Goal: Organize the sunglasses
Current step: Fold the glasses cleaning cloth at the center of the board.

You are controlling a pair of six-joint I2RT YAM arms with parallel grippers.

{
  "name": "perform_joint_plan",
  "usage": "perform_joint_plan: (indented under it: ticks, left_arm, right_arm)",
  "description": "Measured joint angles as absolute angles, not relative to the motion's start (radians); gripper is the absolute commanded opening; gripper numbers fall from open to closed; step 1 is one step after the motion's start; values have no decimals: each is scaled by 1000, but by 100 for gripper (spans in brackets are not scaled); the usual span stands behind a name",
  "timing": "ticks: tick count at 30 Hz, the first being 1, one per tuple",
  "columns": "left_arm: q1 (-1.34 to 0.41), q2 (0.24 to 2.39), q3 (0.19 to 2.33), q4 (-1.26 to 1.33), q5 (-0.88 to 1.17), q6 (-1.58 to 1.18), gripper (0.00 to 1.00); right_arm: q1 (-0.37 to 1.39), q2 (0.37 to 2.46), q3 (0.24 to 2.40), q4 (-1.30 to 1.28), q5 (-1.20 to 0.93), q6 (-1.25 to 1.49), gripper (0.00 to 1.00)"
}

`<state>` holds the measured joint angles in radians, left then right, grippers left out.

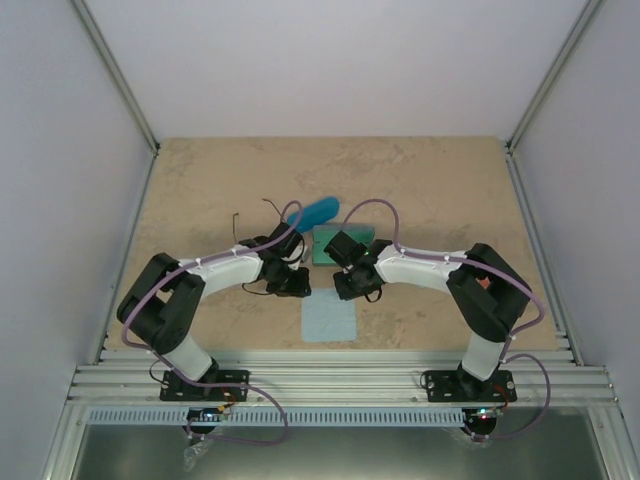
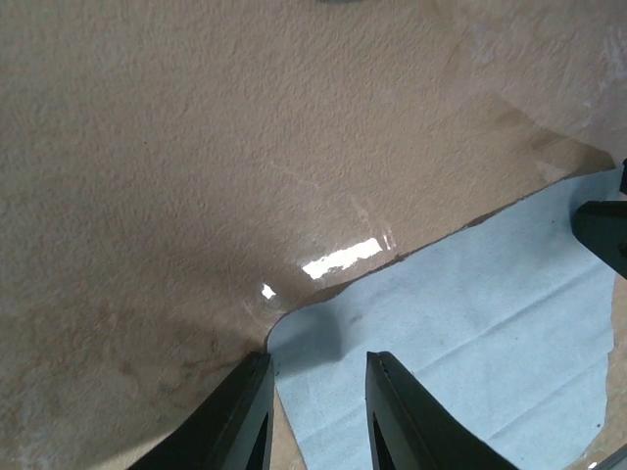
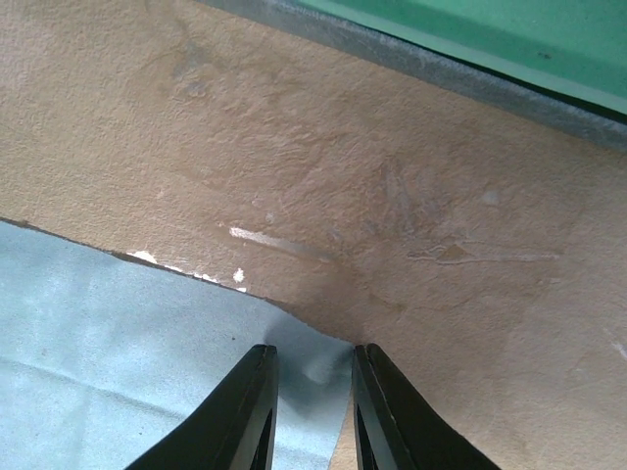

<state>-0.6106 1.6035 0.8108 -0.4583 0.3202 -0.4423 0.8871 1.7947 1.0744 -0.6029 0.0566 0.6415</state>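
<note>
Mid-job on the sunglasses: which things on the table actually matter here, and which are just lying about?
Part of the job:
- dark wire-framed sunglasses, behind the left arm
- light blue cloth, one corner between the left fingers, another between the right fingers
- open green-lined case, probably

Lying about for now:
- blue oval case

Pale grey-white walls [image 1: 60,150], aluminium corner posts [image 1: 115,75], mottled tan tabletop [image 1: 200,180], ribbed metal rail [image 1: 340,378] at its near edge.

Narrowly apart: left fingers [image 2: 238,423], right fingers [image 3: 247,411].
</note>
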Motion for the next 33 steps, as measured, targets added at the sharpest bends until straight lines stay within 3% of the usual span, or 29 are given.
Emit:
perform_joint_plan:
  ticks: [11, 21, 30, 33]
  left_arm:
    - [-611, 1633, 840, -457, 306, -450, 26]
    - [-619, 1641, 844, -447, 297, -454, 19]
    - [-625, 1652, 847, -434, 290, -471, 0]
    - [-627, 1656, 850, -434, 290, -469, 0]
  right_arm:
    - [884, 1789, 1065, -585, 54, 640, 20]
    - [880, 1787, 1058, -568, 49, 625, 12]
    - [878, 1771, 1034, -541, 37, 616, 2]
    - [878, 1766, 1026, -529, 32, 608, 1]
